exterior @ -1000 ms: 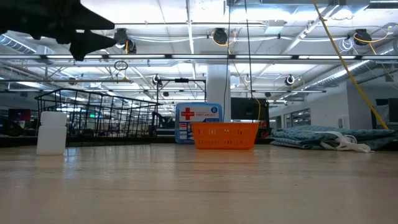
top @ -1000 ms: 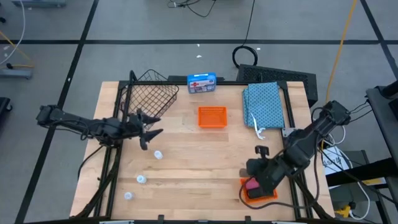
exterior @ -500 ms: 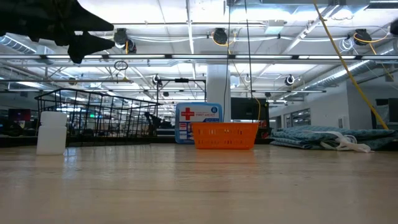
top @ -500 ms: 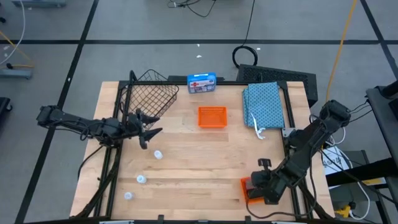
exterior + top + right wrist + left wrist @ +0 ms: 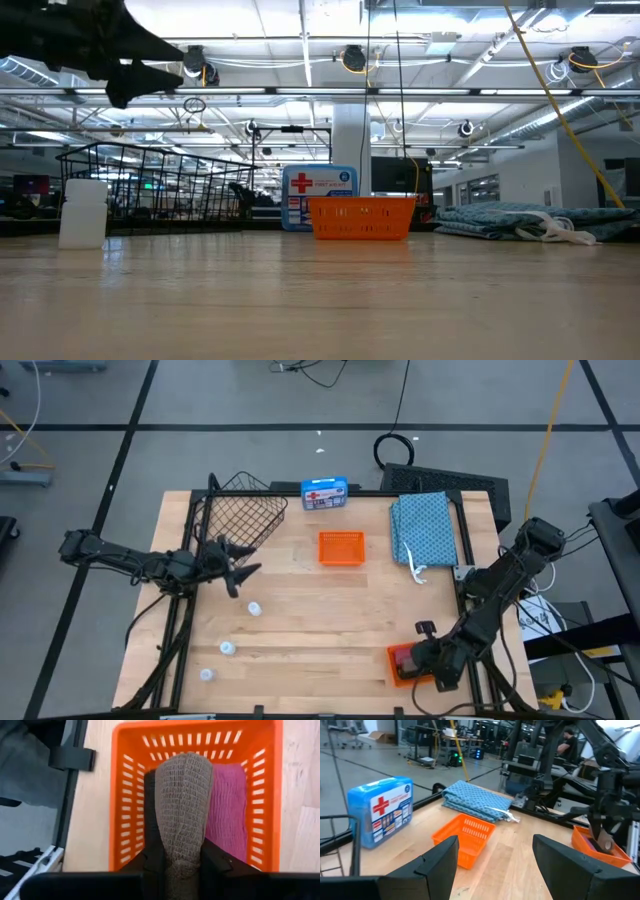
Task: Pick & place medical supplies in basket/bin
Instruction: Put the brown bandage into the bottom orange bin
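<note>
My right gripper (image 5: 182, 862) is shut on the brown roll (image 5: 182, 795) over the near orange tray (image 5: 127, 795), (image 5: 400, 665), where the pink roll (image 5: 227, 805) lies. A dark shape (image 5: 149, 795) shows on the brown roll's other side. My left gripper (image 5: 236, 570), (image 5: 495, 865) hovers open above the table beside the wire basket (image 5: 240, 515). Three white vials (image 5: 255, 608), (image 5: 228, 648), (image 5: 206, 674) stand on the table near the left arm. The folded teal cloth (image 5: 424, 525) lies at the far right. My right gripper pinches the brown roll between its two fingers (image 5: 152, 865), which lie at one end of the roll (image 5: 182, 845). The fingers come from above, pointing down, along the roll. The roll (image 5: 603, 840) stands upright below them, its free end down inside the near orange tray.
A blue box with a red cross (image 5: 324, 492) stands at the far edge beside the basket. A second orange tray (image 5: 341, 547) sits mid-table. Bare wood lies between the vials and the near tray. A black frame rail (image 5: 465, 540) runs along the right edge.
My right gripper has moved toward the table's near edge and now stands over the near orange tray, covering most of the pink roll in the high view. The left arm has stayed where it was.
</note>
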You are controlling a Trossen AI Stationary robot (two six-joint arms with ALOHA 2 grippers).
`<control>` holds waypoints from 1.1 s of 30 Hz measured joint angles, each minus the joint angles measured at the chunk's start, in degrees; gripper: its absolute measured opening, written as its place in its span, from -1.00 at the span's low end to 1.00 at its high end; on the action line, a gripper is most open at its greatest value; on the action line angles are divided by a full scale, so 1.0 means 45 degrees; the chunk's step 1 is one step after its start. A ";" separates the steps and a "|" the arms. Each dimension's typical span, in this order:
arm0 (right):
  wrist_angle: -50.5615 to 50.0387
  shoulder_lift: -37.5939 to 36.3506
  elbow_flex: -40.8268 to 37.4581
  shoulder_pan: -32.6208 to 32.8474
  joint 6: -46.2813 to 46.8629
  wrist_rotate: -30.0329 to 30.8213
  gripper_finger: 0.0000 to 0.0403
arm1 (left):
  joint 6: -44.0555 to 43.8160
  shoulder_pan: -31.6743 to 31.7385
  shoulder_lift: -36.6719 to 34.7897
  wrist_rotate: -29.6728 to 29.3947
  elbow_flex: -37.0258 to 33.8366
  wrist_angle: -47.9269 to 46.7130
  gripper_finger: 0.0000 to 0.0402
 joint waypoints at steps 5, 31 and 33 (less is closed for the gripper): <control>0.0440 -0.0005 -0.0443 -0.0007 -0.0241 0.0002 -0.70 | -0.0048 0.0000 0.0000 -0.0138 0.0000 0.0015 0.32; 0.1250 -0.0747 -0.0914 -0.0421 0.0342 -0.0626 -0.28 | -0.0157 0.0000 0.0000 -0.0138 0.0000 0.0028 0.32; 0.1200 -0.1138 -0.0914 -0.0489 0.0409 -0.0622 -0.27 | -0.0155 0.0000 0.0000 -0.0138 0.0000 0.0027 0.32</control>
